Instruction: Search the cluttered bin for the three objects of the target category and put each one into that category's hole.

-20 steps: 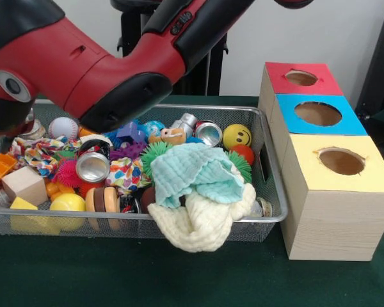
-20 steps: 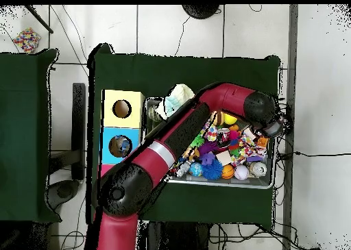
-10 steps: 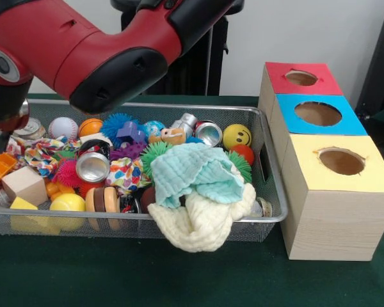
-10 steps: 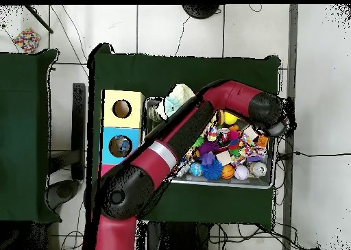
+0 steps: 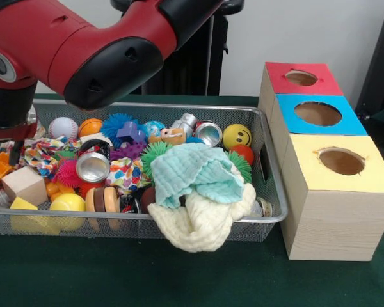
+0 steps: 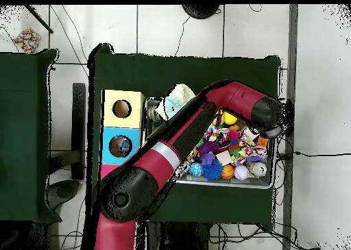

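Because the arm reaches across the wire bin to its far-left end, the gripper (whether clenched or released I cannot tell) hangs over the clutter there, probably searching, well apart from the holed boxes.
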